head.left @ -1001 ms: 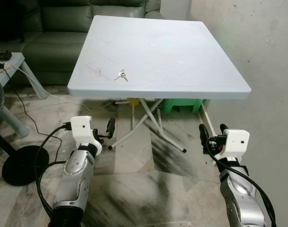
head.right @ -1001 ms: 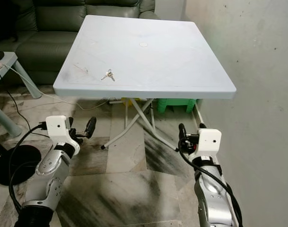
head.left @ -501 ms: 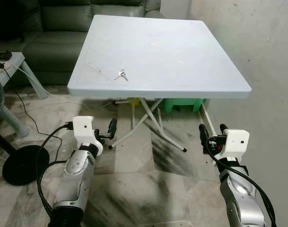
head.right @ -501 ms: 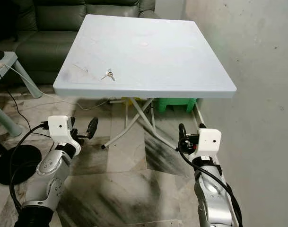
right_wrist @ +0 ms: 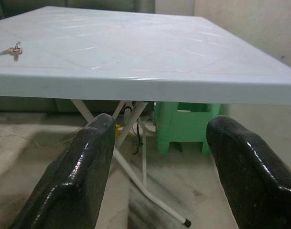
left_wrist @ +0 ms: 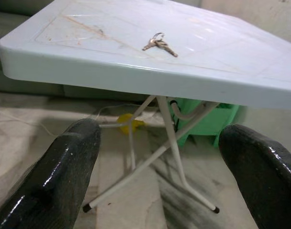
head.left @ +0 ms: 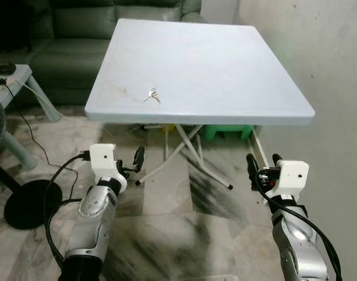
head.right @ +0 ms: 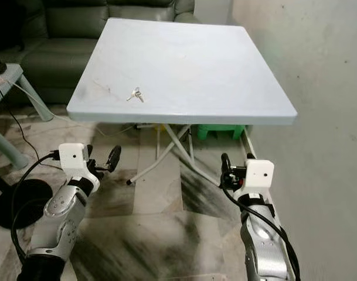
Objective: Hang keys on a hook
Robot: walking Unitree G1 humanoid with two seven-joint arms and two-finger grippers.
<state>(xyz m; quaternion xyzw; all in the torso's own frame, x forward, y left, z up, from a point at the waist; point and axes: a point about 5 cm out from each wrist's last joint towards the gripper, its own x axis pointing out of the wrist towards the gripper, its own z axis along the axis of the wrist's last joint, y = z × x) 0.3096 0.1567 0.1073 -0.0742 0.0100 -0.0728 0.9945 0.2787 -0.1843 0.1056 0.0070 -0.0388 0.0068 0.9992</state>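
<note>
Marble-patterned floor spreads under a pale folding desk, with a green sofa behind it and a grey wall on the right. Keys lie on the desk near its front left corner. Left pincer and right pincer hover low before the desk's front edge, both with fingers spread apart, holding nothing.

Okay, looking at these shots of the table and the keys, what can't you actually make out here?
- Keys: too small in the eye views to count; the left wrist view is closer, still unclear.
- Green stool: its top is hidden by the table.
- Sofa: cut off by the eye views' top edge.
</note>
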